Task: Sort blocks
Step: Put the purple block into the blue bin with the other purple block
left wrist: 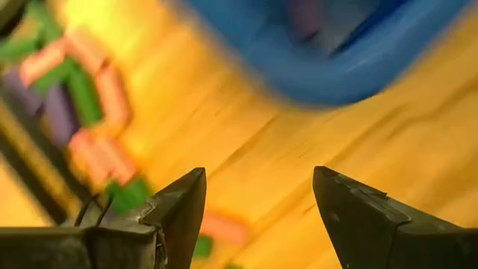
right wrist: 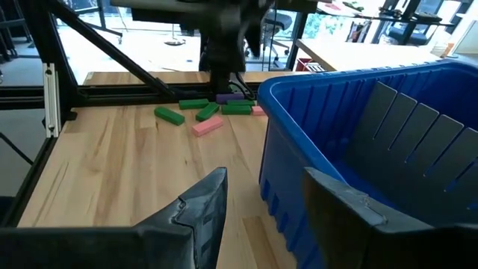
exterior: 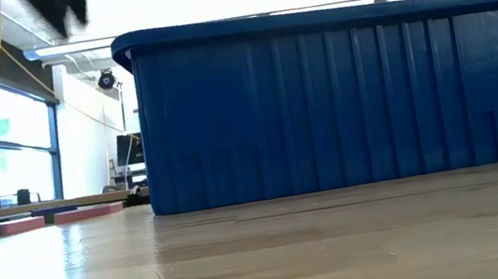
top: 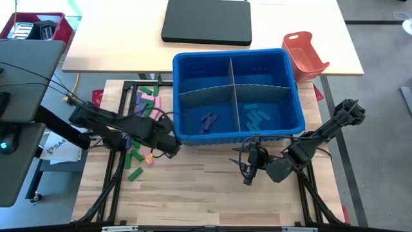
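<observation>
Blocks [top: 143,103]: small flat pieces in green, pink and purple, scattered on the worktop toward its left edge, just beside the left wall of the blue bin [top: 293,96]. More pieces already lie inside the bin, purple in one front compartment, blue in the other.

Left claw [left wrist: 258,205]: wide apart, holding nothing, hanging over the bare wood near the bin's front left corner with the loose pieces close by.

Right claw [right wrist: 265,198]: parted, empty, waiting near the bin's front wall toward the worktop's right side.

Handling, by judgement: pieces look light, stiff and smooth, so likely to slide when nudged. Best taken across the narrow width at mid-length, choosing one lying clear of its neighbours.
</observation>
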### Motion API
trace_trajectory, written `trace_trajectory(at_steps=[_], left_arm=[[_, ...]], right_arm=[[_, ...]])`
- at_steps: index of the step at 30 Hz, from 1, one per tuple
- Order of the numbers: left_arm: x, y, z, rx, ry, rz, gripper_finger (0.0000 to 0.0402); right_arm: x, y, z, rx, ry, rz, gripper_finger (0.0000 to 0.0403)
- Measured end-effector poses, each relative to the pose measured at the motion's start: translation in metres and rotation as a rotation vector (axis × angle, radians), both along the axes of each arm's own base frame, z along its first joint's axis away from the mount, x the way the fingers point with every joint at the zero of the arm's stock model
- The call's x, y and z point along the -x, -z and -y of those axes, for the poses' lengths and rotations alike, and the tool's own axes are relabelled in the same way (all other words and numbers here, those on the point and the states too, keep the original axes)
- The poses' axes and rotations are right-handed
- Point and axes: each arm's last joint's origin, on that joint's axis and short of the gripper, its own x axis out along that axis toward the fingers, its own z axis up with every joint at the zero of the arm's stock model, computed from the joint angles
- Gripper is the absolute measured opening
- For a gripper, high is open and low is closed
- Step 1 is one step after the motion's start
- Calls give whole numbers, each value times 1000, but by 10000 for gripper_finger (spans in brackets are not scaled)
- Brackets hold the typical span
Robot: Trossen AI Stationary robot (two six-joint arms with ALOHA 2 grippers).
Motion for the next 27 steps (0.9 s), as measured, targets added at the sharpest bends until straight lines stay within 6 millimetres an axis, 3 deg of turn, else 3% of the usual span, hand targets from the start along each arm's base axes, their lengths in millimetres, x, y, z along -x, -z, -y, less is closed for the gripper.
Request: trace_trajectory(at_steps=[4, 7, 13, 18, 27], left_arm=[[14, 40, -6, 7, -103, -138, 230], [29, 58, -16, 3, -173, -202, 221], [61, 70, -47, -19, -304, -215, 212], [83, 79, -85, -16, -401, -178, 211], [86, 111, -156, 18, -396, -91, 211]], right_arm=[[0, 1, 0, 4, -1, -6, 169], [0, 1, 0, 5, 1, -10, 169], [0, 1, 1, 8, 11, -5, 169], [0, 0, 1, 18, 40, 8, 169], [0, 0, 1, 19, 40, 7, 169]])
